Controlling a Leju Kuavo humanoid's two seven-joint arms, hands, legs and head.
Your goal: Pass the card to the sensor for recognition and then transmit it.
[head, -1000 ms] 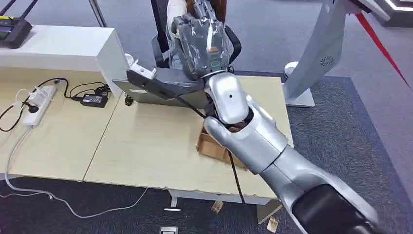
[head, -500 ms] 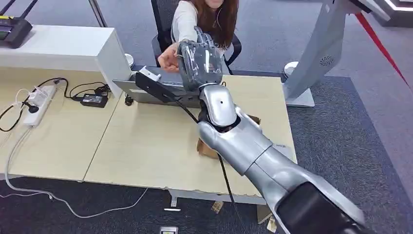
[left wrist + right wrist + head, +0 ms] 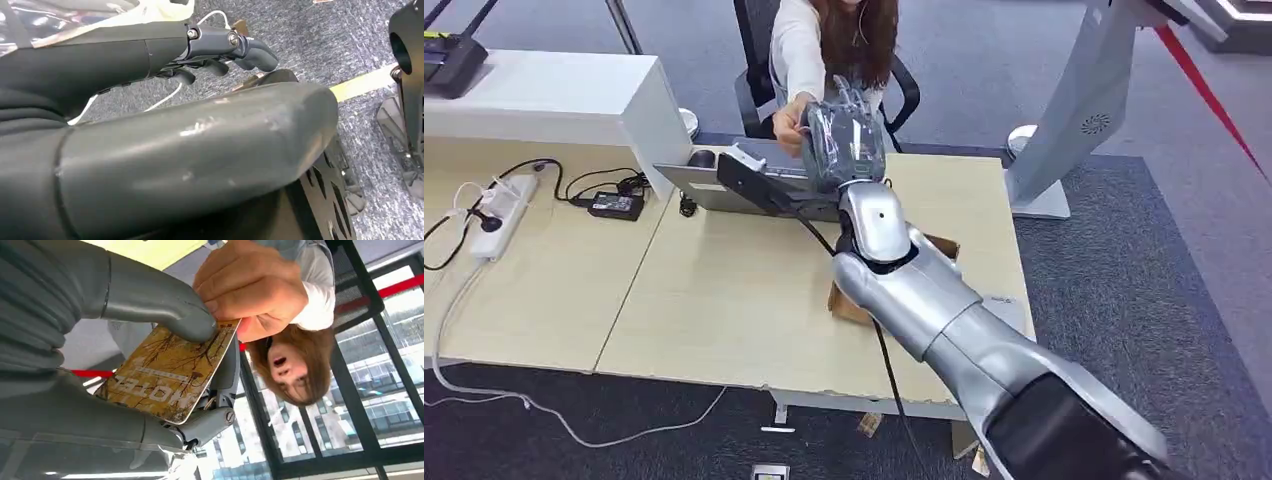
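Right hand (image 3: 125, 355) pinching brown card (image 3: 167, 372) under thumb, raised over far edge of desk (image 3: 724, 300); person's hand (image 3: 250, 287) gripping card's other end. Left hand (image 3: 165, 145) hanging over floor, fingers (image 3: 220, 45) curling, holding nothing.

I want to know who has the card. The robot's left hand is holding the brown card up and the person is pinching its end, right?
Not quite: it is the right hand that holds the brown card, as the right wrist view shows. The left hand holds nothing in the left wrist view. The rest is right: the person's hand is pinching the card's end.
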